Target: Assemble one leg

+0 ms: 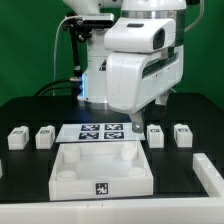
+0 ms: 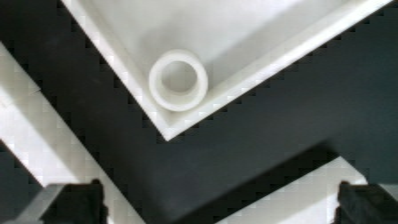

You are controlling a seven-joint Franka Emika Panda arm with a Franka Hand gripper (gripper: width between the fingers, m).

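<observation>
Four small white legs with tags stand in a row: two at the exterior view's left and two at its right. The large white square panel lies in front of them. My gripper hangs over the panel's far right corner, apart from every leg. In the wrist view the gripper is open and empty, with dark fingertips wide apart. Below it is a corner of the panel with a round socket. No leg shows in the wrist view.
The marker board lies flat between the two pairs of legs, behind the panel. A white part sits at the exterior view's right edge. The arm's large white body fills the upper middle. The table is black.
</observation>
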